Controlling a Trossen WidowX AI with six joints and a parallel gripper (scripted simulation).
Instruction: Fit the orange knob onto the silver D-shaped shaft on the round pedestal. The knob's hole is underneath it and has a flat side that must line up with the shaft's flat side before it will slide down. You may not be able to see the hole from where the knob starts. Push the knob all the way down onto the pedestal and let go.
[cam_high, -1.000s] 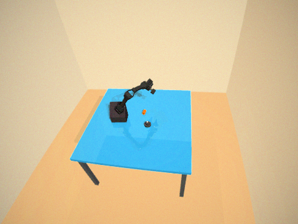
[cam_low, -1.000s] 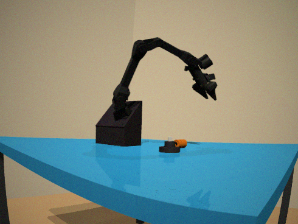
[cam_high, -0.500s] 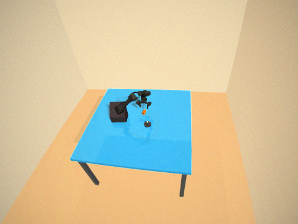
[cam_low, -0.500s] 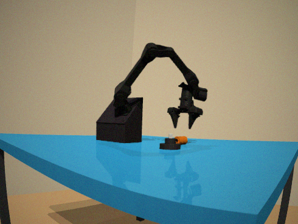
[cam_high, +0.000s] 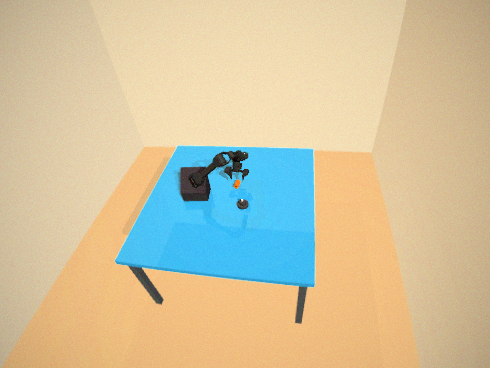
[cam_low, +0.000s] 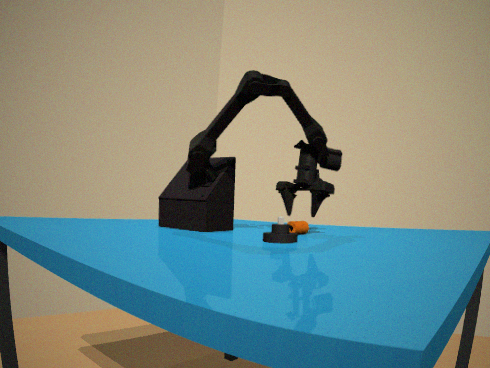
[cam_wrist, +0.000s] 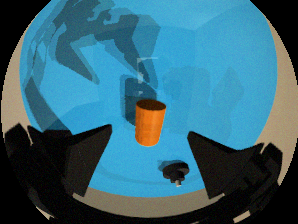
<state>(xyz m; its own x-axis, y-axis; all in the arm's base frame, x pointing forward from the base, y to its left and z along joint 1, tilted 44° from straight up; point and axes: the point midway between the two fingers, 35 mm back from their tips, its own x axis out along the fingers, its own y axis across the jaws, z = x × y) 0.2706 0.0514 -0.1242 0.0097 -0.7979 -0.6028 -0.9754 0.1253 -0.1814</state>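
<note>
The orange knob (cam_high: 237, 184) (cam_low: 300, 228) (cam_wrist: 149, 126) lies on its side on the table; a dark end shows at its top in the wrist view, but no hole shape can be made out. The round dark pedestal (cam_high: 242, 205) (cam_low: 280, 238) (cam_wrist: 173, 170) stands upright near it, with the silver shaft (cam_low: 280, 220) (cam_wrist: 178, 183) bare on top. The shaft's flat side is too small to tell. My gripper (cam_high: 237, 176) (cam_low: 301, 215) (cam_wrist: 150, 132) is open and empty, pointing down above the knob, with the knob seen between its fingertips in the wrist view.
The blue table (cam_high: 280, 250) (cam_low: 380, 300) bears the dark box-shaped arm base (cam_high: 195, 192) (cam_low: 196, 214) at the left in the top and exterior views. The pedestal is close beside the knob. Shadows of the arm fall on the table.
</note>
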